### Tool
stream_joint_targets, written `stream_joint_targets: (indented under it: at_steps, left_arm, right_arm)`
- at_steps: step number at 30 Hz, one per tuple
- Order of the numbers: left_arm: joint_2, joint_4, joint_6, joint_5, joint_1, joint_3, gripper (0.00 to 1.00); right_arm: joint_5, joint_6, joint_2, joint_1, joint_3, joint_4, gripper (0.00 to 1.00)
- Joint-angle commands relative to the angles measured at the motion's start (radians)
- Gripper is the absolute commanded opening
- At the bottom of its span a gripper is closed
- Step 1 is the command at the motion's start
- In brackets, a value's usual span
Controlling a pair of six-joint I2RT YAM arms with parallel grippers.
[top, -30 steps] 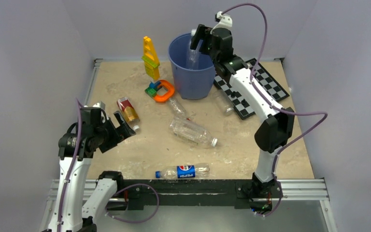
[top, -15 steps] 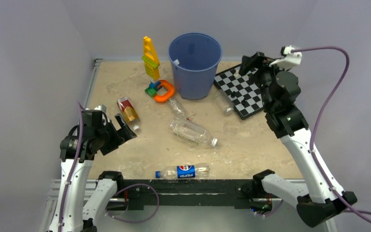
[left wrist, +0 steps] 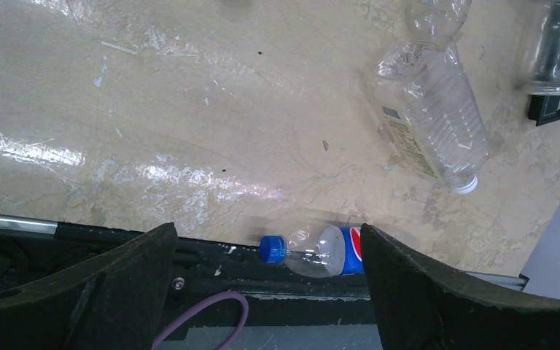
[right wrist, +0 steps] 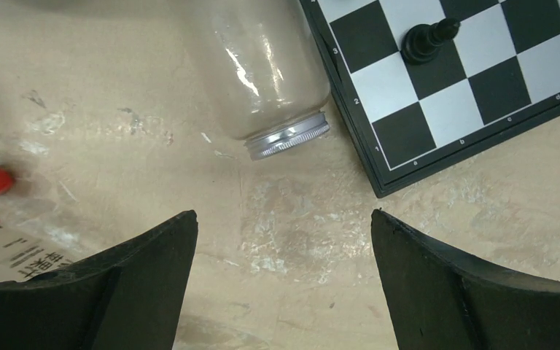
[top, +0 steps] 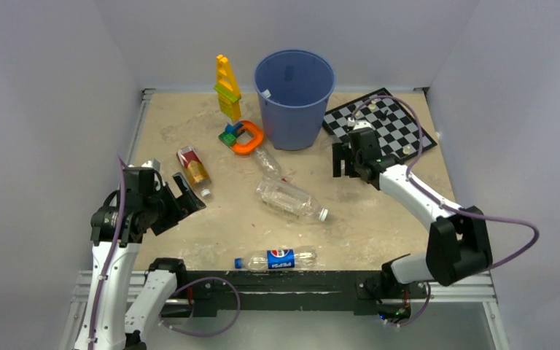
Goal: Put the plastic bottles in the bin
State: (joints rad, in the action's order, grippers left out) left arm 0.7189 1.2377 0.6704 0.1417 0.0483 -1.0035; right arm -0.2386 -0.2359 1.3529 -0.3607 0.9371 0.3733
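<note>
Round blue plastic bin [top: 294, 109] stands upright at upper ctr of the top view, on the far part of the table. Just left of it: yellow-green block tower [top: 226, 89] and orange plastic ring [top: 247, 138]. To its right: black-and-white chessboard [top: 392, 120] w/ a few pieces.

Lying on their sides below the bin:
- small crumpled clear bottle [top: 268, 162]
- bigger white-capped clear bottle [top: 290, 199]
- blue-label Pepsi bottle [top: 277, 259] by the btm rail
- red-and-gold-label bottle [top: 193, 166] at left

The right gripper [top: 341, 160] hovers, jaws spread and empty, over a silver-capped clear bottle [right wrist: 266, 73] just beside the board's edge. The left gripper [top: 182, 198], lower left, has jaws wide and holds nothing.

Tabletop [top: 211, 226] is beige, scuffed, w/ whitish patches. Pale grey walls [top: 44, 87] enclose three sides.
</note>
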Motion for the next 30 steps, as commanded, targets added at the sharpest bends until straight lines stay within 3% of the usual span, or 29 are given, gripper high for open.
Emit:
stream_joint_targets:
  at_steps: [1,11,21,25,30]
  left_arm:
    - [-0.005,-0.015,0.017,-0.016,0.002,0.003,0.98]
    - [-0.003,-0.009,0.028,-0.016,0.002,-0.003,0.98]
    - [0.021,-0.015,0.026,-0.021,0.002,-0.007,0.98]
    - [0.028,-0.019,0.026,-0.021,0.002,-0.005,0.98]
    - [0.027,-0.026,0.024,-0.023,0.002,0.001,0.98]
  right_arm:
    - [0.034,0.067,0.084,0.000,0.086,-0.013,0.91]
    - [-0.020,0.193,0.310,0.002,0.233,-0.029,0.93]
    - [0.039,0.231,0.428,0.007,0.286,-0.089,0.92]
    - [0.046,0.211,0.437,0.006,0.279,-0.096,0.82]
    - [0.032,0.179,0.386,0.006,0.230,-0.106,0.63]
